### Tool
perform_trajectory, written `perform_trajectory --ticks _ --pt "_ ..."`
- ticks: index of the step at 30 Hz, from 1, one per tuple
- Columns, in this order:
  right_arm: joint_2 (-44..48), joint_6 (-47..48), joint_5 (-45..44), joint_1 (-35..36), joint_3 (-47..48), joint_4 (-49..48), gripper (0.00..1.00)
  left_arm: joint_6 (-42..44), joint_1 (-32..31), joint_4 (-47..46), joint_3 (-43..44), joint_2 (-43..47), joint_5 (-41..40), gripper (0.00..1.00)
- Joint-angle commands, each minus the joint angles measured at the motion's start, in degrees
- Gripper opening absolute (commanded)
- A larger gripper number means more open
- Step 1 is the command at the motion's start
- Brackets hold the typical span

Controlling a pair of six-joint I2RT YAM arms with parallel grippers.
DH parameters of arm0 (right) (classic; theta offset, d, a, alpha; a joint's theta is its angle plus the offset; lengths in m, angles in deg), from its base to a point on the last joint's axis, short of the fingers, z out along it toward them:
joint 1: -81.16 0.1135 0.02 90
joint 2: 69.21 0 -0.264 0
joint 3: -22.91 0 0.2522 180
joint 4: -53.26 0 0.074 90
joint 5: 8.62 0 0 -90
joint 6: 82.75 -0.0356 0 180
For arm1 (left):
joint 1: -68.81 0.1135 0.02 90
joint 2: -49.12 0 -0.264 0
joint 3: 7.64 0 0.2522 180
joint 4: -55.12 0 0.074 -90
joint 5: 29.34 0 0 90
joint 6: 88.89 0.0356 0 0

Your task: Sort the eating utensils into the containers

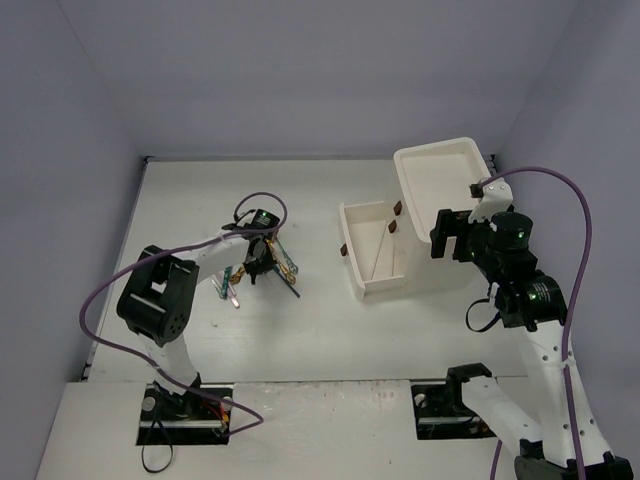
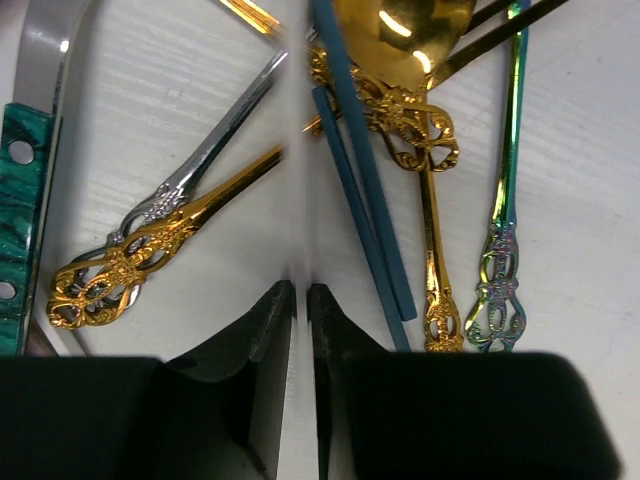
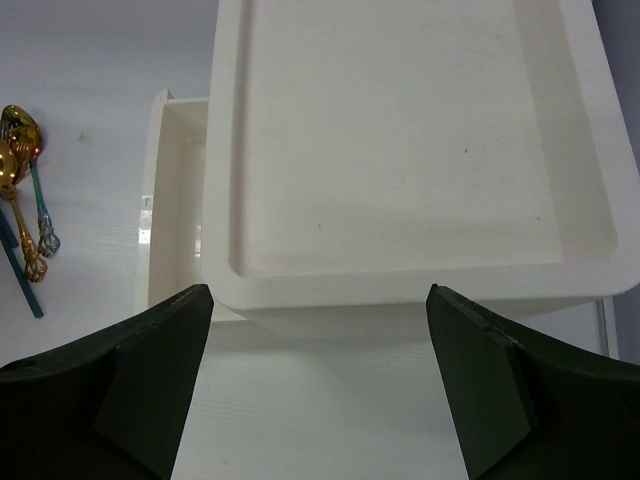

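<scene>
The eating utensils (image 1: 262, 265) lie in a pile on the table left of centre. In the left wrist view I see a gold spoon (image 2: 400, 40), two teal rods (image 2: 365, 190), gold (image 2: 130, 265) and silver (image 2: 200, 165) ornate handles and an iridescent one (image 2: 505, 200). My left gripper (image 2: 301, 290) hangs over the pile (image 1: 255, 262), its jaws almost together on a thin silver rod (image 2: 300, 200) that shows only as a blur. The white drawer unit (image 1: 440, 175) stands at the right with one drawer (image 1: 372, 285) pulled out. My right gripper (image 3: 320, 300) is wide open and empty beside the unit (image 3: 400, 150).
A thin rod (image 1: 380, 250) lies in the open drawer. Small brown handles (image 1: 397, 208) show on the drawer fronts. A teal marbled handle (image 2: 20, 200) lies at the left of the pile. Walls close the table at the back and both sides.
</scene>
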State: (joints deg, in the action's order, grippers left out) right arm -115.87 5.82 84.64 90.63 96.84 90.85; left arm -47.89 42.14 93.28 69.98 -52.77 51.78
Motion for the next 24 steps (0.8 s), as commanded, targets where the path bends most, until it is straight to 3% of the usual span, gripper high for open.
perform_trajectory --ticks 1,2,8,13,24 --pt "-0.63 0.38 0.16 0.28 1.45 -2.92 0.86 -0.56 0.83 0.78 -2.06 5.2 -1.09 0.04" --pt "-0.74 0.47 0.15 0.28 1.46 -2.92 0.86 -0.44 0.82 0.91 -2.43 6.11 -1.2 0.0" --pt "-2.07 0.9 0.07 0.28 2.56 -3.0 0.86 3.02 -0.69 1.6 0.33 13.58 -0.52 0.0" --pt "-2.7 0.9 0.07 0.28 3.47 -3.0 0.87 9.74 -4.84 0.21 10.16 14.6 1.5 0.0" --pt "-4.41 0.9 0.19 0.49 4.61 -3.09 0.87 15.81 -18.26 -2.51 39.13 -7.41 11.77 0.0"
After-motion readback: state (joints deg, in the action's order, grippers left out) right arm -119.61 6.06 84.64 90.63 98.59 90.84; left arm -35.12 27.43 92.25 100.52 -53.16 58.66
